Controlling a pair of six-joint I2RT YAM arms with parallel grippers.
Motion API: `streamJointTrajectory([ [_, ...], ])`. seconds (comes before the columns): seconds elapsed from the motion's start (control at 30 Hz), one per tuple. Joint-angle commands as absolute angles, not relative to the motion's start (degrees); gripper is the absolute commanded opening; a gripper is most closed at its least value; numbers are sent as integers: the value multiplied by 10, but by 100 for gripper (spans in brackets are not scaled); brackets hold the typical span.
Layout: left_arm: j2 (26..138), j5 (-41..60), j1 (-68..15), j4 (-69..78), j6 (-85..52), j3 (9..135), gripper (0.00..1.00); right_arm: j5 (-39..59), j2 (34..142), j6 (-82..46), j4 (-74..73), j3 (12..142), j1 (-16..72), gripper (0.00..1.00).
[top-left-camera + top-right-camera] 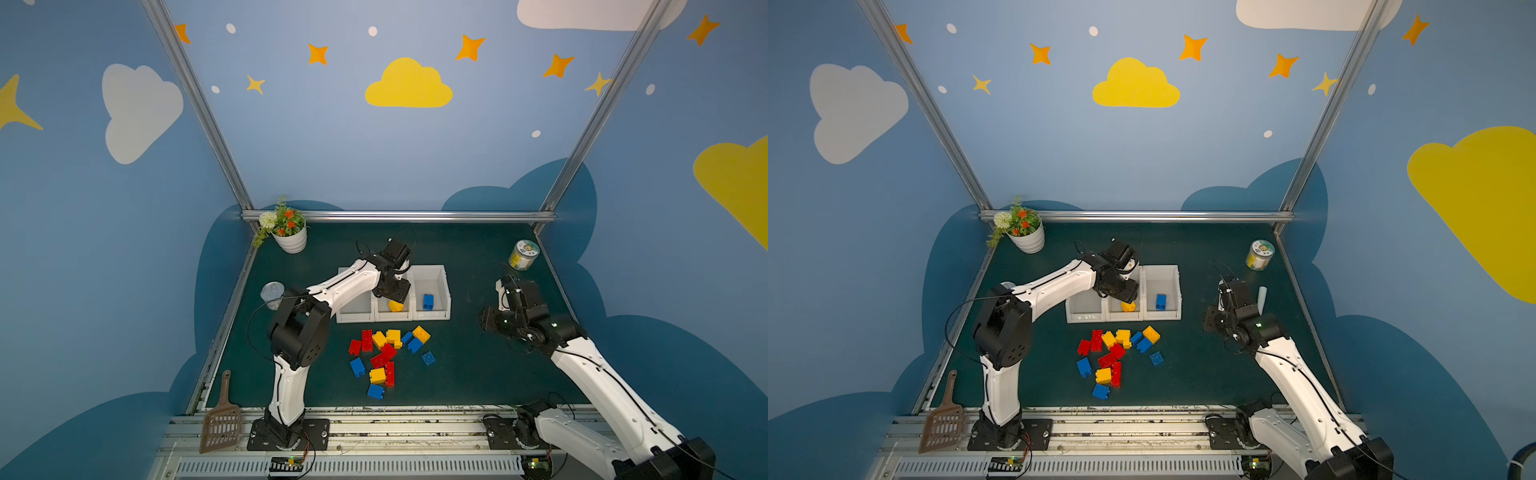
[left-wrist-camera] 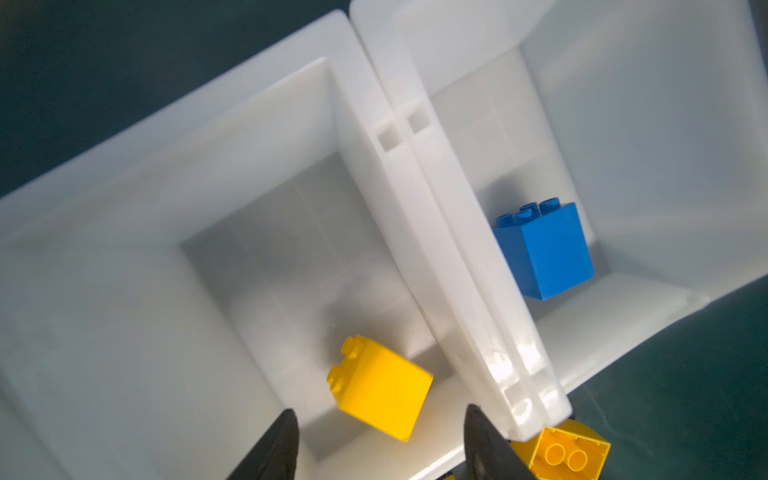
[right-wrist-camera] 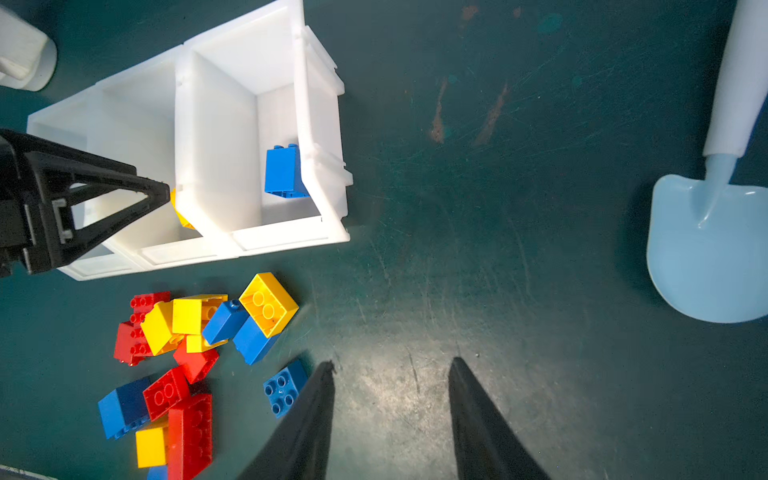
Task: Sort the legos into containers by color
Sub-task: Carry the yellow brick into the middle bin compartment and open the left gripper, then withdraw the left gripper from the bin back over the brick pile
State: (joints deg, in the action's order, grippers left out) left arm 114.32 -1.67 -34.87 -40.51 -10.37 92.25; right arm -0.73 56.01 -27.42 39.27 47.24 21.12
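Note:
Three white bins [image 1: 432, 274] stand in a row at mid-table. My left gripper [image 2: 381, 409] hangs open over the middle bin [image 2: 208, 166]. A yellow brick [image 2: 382, 388] lies tilted in that bin, free of both fingers. A blue brick [image 2: 544, 253] stands in the right bin [image 2: 623, 124]. In both top views the loose red, yellow and blue bricks [image 1: 386, 353] lie piled in front of the bins. My right gripper [image 3: 393, 361] is open over bare mat, right of the pile, with a flat blue brick [image 3: 284, 386] beside one finger.
A flower pot [image 1: 291, 237] stands at the back left and a jar [image 1: 523, 254] at the back right. A clear cup [image 1: 273, 293] is left of my left arm. A brown scoop [image 1: 222, 419] lies front left. A light blue shovel [image 3: 706, 245] lies right of my right gripper.

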Motion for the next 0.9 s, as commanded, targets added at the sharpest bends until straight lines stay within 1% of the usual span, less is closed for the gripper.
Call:
streamJointTrajectory([
  [0.0, 1125, -12, -347, -412, -104, 921, 66, -1, 548, -272, 403, 468, 210, 46],
  [0.17, 1089, -12, -347, -398, -117, 897, 68, 0, 544, -271, 403, 465, 210, 46],
  [0.37, 1037, 14, -347, -390, -136, 864, 70, 13, 547, -270, 397, 463, 210, 46],
  [0.7, 908, 13, -347, -358, -182, 739, 71, 65, 577, -269, 392, 463, 211, 46],
  [0.87, 832, -12, -347, -354, -214, 656, 72, 90, 599, -269, 389, 464, 215, 46],
])
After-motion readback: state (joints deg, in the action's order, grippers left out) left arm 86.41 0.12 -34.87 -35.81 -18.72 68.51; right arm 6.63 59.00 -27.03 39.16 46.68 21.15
